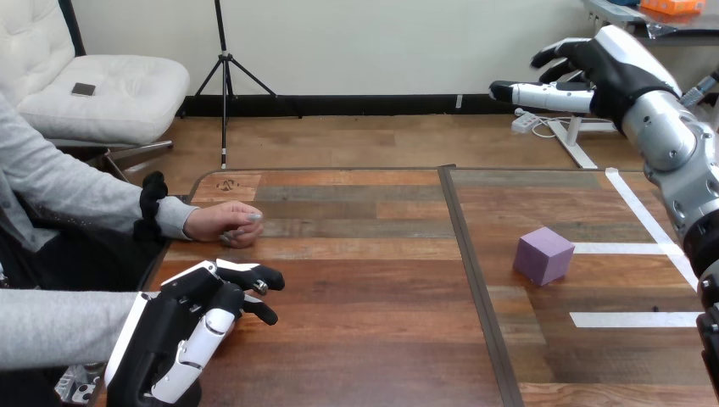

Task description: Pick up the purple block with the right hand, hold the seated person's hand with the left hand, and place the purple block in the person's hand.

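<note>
1. Left hand (191, 331): fingers relaxed, empty, near one of the person's hands (225, 225) but apart. That hand lies loosely curled on the table (356, 339) — with no open palm, a placed block would likely roll off.
2. Purple block (543, 254): on the table's right section.
3. Right hand (606, 68): high above it, fingers spread, empty — a long descent risks nudging the block.

Count: 1 block, 2 robot hands, 2 human hands.
</note>
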Controlling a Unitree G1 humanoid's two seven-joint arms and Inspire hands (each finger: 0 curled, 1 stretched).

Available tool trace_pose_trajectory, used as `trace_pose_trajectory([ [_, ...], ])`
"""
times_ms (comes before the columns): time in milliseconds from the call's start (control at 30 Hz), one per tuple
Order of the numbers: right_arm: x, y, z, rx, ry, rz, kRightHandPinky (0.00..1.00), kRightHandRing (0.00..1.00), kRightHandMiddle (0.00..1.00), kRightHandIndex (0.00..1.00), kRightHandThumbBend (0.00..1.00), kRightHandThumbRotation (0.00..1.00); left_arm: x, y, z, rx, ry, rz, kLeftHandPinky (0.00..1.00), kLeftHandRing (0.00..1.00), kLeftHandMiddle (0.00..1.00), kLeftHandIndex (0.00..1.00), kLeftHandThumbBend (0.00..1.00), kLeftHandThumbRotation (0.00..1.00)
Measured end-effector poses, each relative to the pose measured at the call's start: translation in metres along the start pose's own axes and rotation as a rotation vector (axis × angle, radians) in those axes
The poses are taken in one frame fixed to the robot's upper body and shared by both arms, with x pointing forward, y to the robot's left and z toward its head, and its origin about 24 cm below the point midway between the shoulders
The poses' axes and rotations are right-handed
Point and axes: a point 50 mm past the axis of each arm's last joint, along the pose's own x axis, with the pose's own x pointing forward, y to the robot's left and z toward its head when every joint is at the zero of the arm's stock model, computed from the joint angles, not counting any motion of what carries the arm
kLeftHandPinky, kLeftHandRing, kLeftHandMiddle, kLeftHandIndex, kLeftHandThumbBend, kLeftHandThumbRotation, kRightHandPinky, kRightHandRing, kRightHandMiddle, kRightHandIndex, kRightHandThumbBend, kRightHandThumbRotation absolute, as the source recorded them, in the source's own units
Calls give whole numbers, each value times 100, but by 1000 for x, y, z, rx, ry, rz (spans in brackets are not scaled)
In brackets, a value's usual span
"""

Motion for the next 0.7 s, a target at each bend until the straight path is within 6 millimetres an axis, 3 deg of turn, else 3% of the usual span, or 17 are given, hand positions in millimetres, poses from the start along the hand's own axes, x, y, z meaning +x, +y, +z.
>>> trace_pose_trajectory([
  [333, -1, 5, -11, 0, 54, -21, 75, 88, 90, 88, 100, 64, 0, 0, -1, -11, 4, 2, 48, 67, 64, 49, 58, 59],
  [700, -5, 17, -29, 27, 131, 9, 70, 91, 95, 94, 100, 56, -1, 1, 0, -8, 6, 3, 48, 66, 63, 49, 59, 59],
])
